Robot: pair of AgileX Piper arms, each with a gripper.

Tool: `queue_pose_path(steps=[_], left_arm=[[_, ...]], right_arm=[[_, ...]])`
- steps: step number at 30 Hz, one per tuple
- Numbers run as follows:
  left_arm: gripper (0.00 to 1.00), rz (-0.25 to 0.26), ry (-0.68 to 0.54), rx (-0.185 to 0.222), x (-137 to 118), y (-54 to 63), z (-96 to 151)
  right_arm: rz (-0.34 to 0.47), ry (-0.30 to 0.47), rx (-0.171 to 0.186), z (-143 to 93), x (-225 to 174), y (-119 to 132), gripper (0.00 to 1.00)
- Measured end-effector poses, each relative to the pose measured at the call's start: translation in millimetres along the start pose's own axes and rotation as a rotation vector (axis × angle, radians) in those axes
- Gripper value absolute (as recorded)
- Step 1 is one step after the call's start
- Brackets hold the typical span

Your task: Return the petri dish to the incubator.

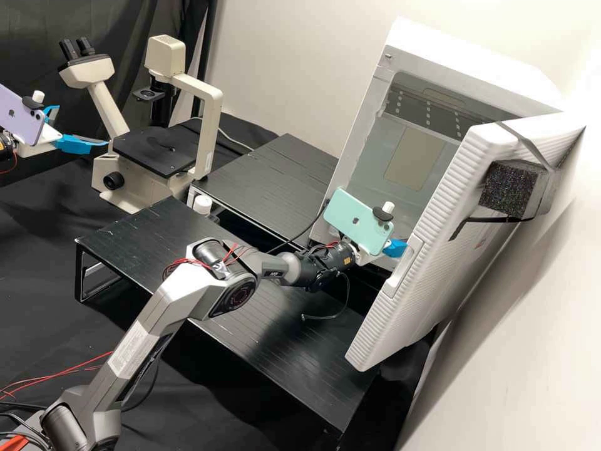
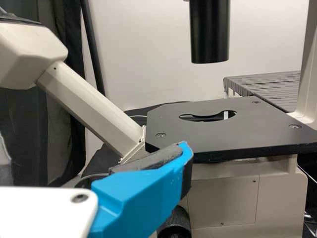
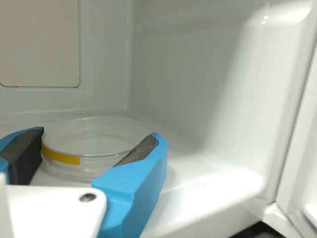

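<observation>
- The right gripper (image 1: pixel 395 248) is inside the open incubator (image 1: pixel 361 134), its 2 blue fingers clamped on opposite sides of the petri dish (image 3: pixel 94 144)
- The petri dish sits level, low in the incubator, with a yellow strip (image 3: pixel 60 156) on its side; whether it bears on the floor there, I cannot tell
- The left gripper (image 1: pixel 82 125) is beside the microscope (image 2: pixel 223 126), its 2 fingers apart with nothing between them
- The incubator door (image 1: pixel 438 232) stands open, near the right gripper
</observation>
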Motion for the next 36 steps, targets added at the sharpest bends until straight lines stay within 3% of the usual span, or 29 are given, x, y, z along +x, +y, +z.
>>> queue_pose_path(steps=[9, 10, 24, 29, 31, 36], left_arm=[[1.0, 0.0, 0.0, 0.0, 0.0, 0.0, 0.0], [1.0, 0.0, 0.0, 0.0, 0.0, 0.0, 0.0], [1.0, 0.0, 0.0, 0.0, 0.0, 0.0, 0.0], [1.0, 0.0, 0.0, 0.0, 0.0, 0.0, 0.0], [1.0, 0.0, 0.0, 0.0, 0.0, 0.0, 0.0], [1.0, 0.0, 0.0, 0.0, 0.0, 0.0, 0.0]], right_arm=[[-0.007, 0.007, -0.002, -1.1, 1.5, -3.3, 0.0], [-0.007, 0.007, 0.0, -1.1, 1.5, -3.3, 1.0], [-0.017, 0.008, -0.008, -1.1, 1.5, -4.3, 1.0], [-0.037, 0.0, 0.044, 1.2, -3.5, -7.7, 1.0], [-0.034, 0.021, 0.049, 1.0, -8.3, -8.8, 1.0], [-0.03, 0.054, 0.1, -3.8, -35.3, -1.0, 1.0]])
